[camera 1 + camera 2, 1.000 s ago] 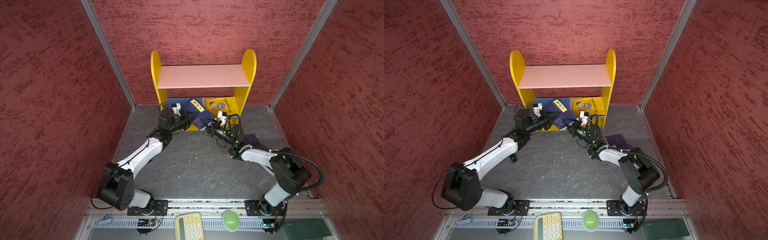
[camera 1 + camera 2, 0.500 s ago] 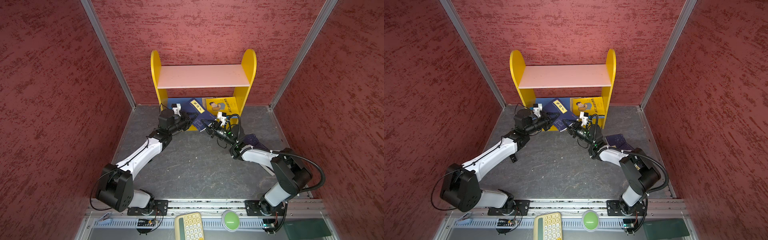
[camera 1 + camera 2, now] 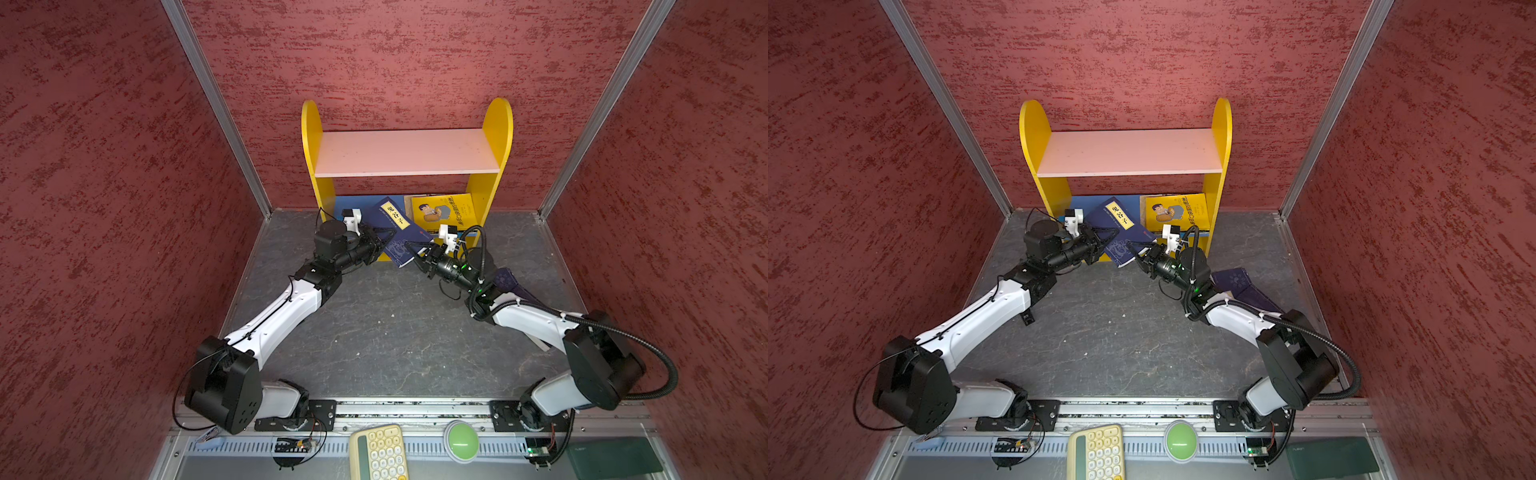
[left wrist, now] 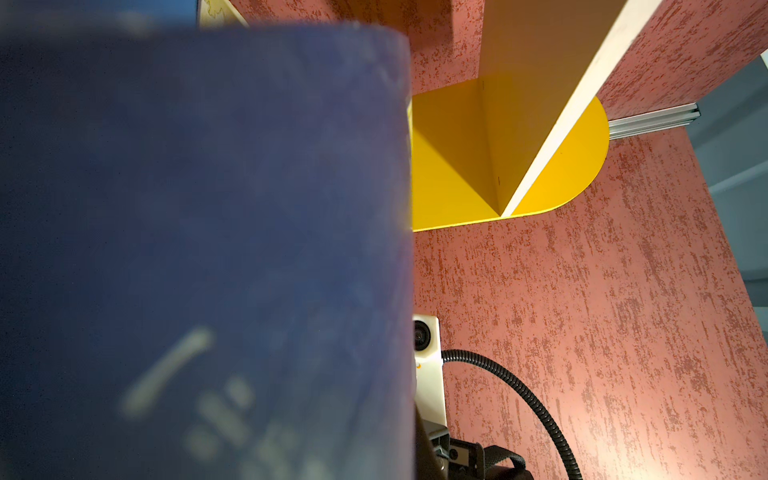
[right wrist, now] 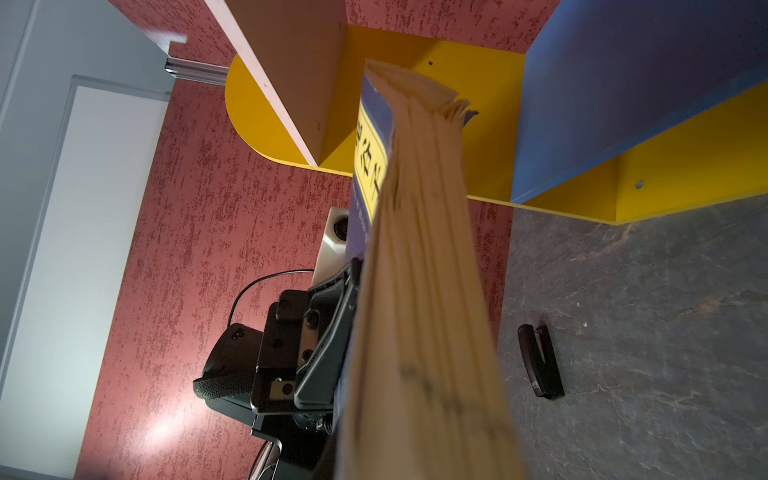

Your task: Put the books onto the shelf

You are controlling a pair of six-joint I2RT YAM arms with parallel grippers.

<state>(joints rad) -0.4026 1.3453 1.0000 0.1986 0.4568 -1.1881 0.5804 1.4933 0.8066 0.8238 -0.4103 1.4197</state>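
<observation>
Navy book with yellow label (image 3: pixel 397 239) is held tilted at the mouth of the lower tier of the shelf (image 3: pixel 405 153), at 12 o'clock on the surface (image 3: pixel 386 332). It is pinched by the left hand (image 3: pixel 383 242) at its 9 o'clock edge and by the right hand (image 3: pixel 417 251) at its 4 o'clock corner.

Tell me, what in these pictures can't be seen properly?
- Left wrist view: the navy book, blurred, fills most of the frame; its print is unreadable.
- Right wrist view: its page edge blocks the middle.
- Both top views: the held navy book hides part of the blue lower board.
- A top view: the right arm covers most of a second navy book.
- Both top views: the bottom edge cuts off the keypad.
</observation>
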